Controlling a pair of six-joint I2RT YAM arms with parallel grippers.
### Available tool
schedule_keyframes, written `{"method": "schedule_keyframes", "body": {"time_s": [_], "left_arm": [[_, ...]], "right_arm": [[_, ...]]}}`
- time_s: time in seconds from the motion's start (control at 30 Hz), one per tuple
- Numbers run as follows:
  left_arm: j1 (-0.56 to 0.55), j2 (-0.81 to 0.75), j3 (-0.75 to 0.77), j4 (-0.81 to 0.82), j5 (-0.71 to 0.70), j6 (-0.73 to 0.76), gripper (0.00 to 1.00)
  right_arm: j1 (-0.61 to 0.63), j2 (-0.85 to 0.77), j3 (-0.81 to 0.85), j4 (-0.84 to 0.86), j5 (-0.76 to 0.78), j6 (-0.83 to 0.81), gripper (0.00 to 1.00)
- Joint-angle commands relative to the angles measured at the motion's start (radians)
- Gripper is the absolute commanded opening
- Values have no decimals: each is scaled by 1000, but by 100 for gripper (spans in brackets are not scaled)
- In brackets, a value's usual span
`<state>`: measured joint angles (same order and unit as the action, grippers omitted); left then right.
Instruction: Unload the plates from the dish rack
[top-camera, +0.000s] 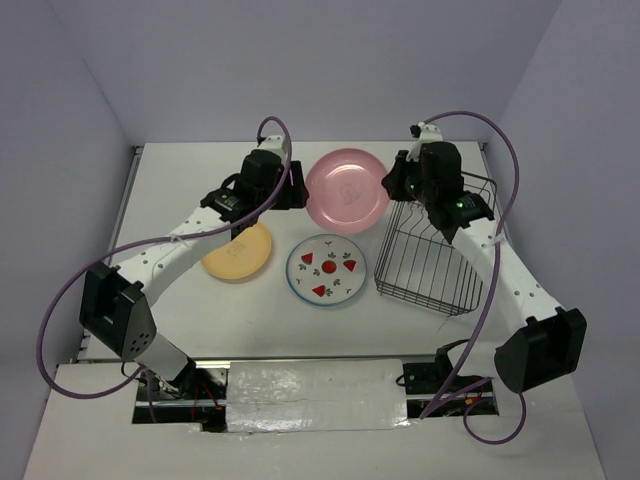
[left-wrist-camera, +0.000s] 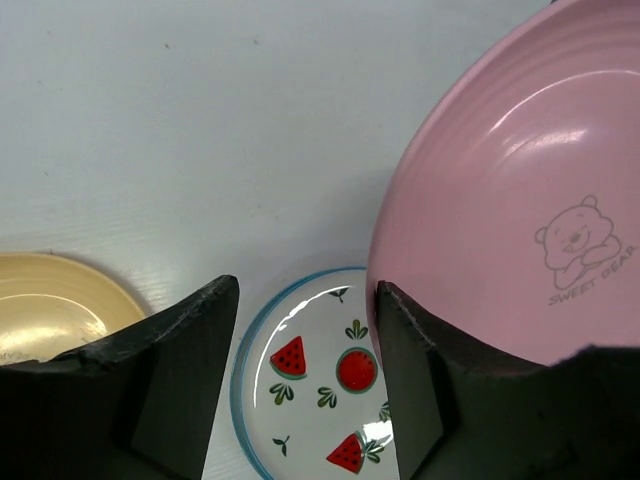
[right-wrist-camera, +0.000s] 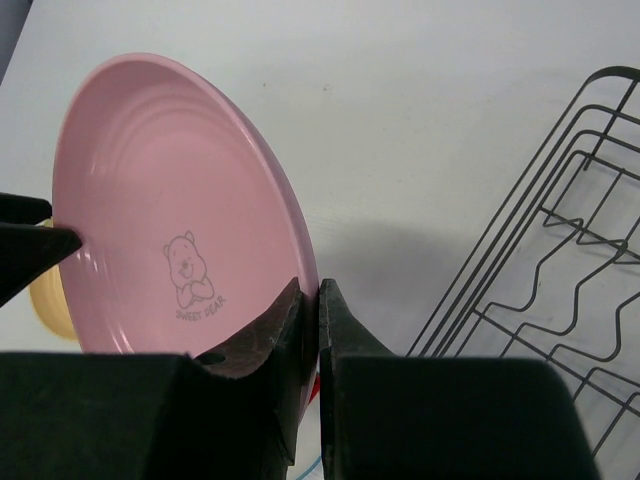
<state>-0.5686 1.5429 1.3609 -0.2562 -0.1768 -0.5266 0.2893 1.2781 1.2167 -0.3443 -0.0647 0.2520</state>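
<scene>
The pink plate (top-camera: 347, 188) (left-wrist-camera: 500, 200) (right-wrist-camera: 170, 200) hangs tilted above the table, between the two arms. My right gripper (top-camera: 395, 185) (right-wrist-camera: 318, 285) is shut on its right rim. My left gripper (top-camera: 300, 190) (left-wrist-camera: 307, 283) is open at the plate's left rim, with one finger lying across the plate's face. The white plate with red fruit marks (top-camera: 326, 268) (left-wrist-camera: 310, 380) lies flat below, and the yellow-orange plate (top-camera: 238, 252) (left-wrist-camera: 50, 310) lies to its left. To the right stands the dark wire dish rack (top-camera: 420, 301) (right-wrist-camera: 505, 215), with no plate in it.
The table's left edge has a metal rail (top-camera: 128, 200). Purple cables (top-camera: 505, 170) loop from both arms. The arm bases (top-camera: 125, 315) stand at the near edge.
</scene>
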Motion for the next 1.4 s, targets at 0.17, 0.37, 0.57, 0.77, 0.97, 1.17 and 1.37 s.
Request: {"method": "schedule_keyframes", "body": {"time_s": [0.17, 0.37, 0.57, 0.77, 0.97, 1.17, 1.37], "left_arm": [[4, 45, -16, 101, 137, 5, 60], [6, 74, -20, 113, 168, -3, 32], [58, 79, -31, 97, 208, -26, 0], [193, -24, -141, 86, 183, -53, 0], [298, -141, -279, 83, 131, -68, 0], [390, -254, -440, 127, 106, -93, 0], [504, -302, -540, 170, 149, -99, 0]], "right_arm": [[28, 9, -20, 114, -21, 26, 0], [51, 52, -46, 159, -24, 50, 0], [68, 110, -13, 105, -24, 33, 22], [79, 129, -37, 90, 87, 27, 59], [129, 171, -37, 52, 156, 3, 47], [238, 199, -60, -24, 344, -33, 17], [298, 158, -124, -65, 480, -43, 0]]}}
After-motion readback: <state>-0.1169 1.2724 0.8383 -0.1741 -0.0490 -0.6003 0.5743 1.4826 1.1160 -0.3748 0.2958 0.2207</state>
